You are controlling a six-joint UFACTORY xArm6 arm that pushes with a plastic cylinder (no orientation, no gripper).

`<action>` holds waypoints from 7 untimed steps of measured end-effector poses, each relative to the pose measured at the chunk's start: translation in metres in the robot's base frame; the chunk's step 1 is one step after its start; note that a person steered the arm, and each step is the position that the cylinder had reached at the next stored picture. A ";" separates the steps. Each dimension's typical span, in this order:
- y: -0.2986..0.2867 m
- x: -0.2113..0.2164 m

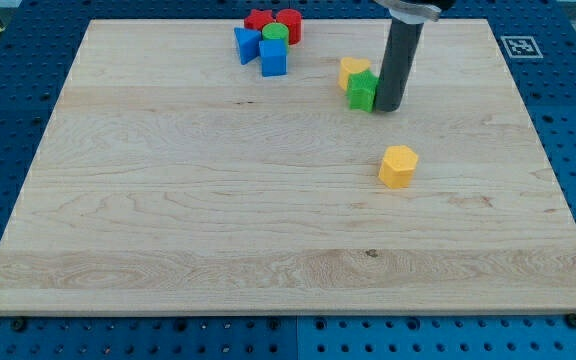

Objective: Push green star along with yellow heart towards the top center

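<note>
The green star (362, 90) lies near the top of the board, a little right of centre. The yellow heart (352, 71) touches it on its upper left. My tip (389, 107) stands right against the green star's right side. The dark rod rises from there out of the view's top.
A yellow hexagon-like block (399, 166) lies alone below my tip. At the top centre is a cluster: two blue blocks (248, 45) (273, 58), two red blocks (259, 20) (289, 23) and a small green round block (274, 33). The wooden board (168, 200) sits on a blue perforated table.
</note>
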State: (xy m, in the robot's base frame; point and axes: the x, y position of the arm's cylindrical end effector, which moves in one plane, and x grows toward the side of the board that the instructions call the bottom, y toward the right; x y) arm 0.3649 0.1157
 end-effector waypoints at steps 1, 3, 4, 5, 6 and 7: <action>-0.022 0.000; -0.051 -0.018; -0.059 -0.024; -0.067 -0.030; -0.067 -0.049; -0.067 -0.061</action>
